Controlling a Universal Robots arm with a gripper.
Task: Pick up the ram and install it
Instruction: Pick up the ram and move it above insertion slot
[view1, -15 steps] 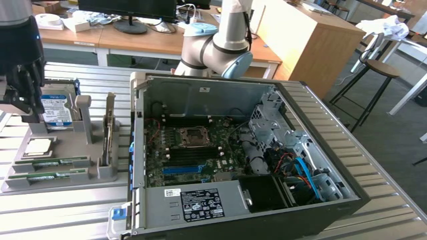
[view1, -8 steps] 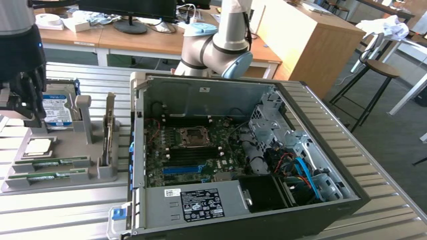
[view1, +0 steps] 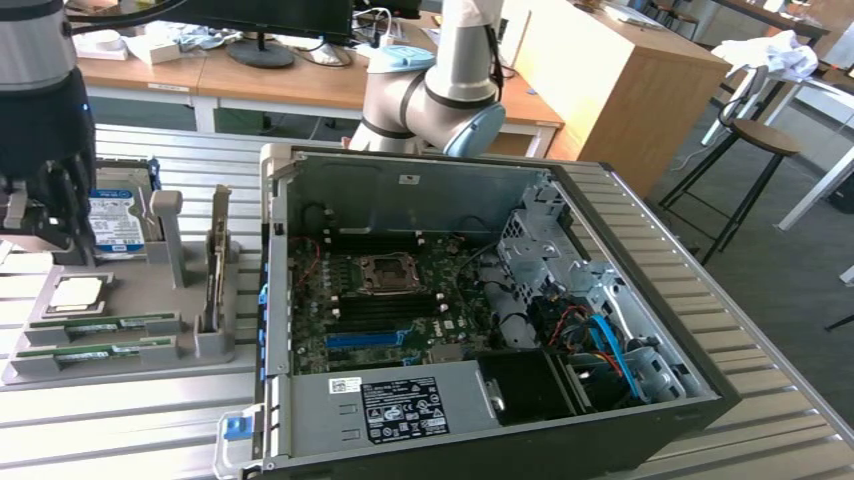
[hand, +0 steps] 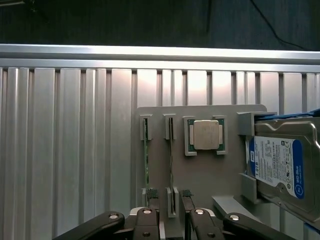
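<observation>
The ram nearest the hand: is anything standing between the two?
Nothing visible does. In the wrist view the open hand sits over the grey holder, fingertips either side of one ram stick. Only the holder's own end bracket lies between them.

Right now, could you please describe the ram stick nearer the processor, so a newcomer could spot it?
At the exterior view's left of the open black computer case sits a grey plastic parts tray. Two long, thin green ram sticks stand on edge in its slots; the inner stick is the one right beside the square silver processor chip, unlike the outer stick.
</observation>
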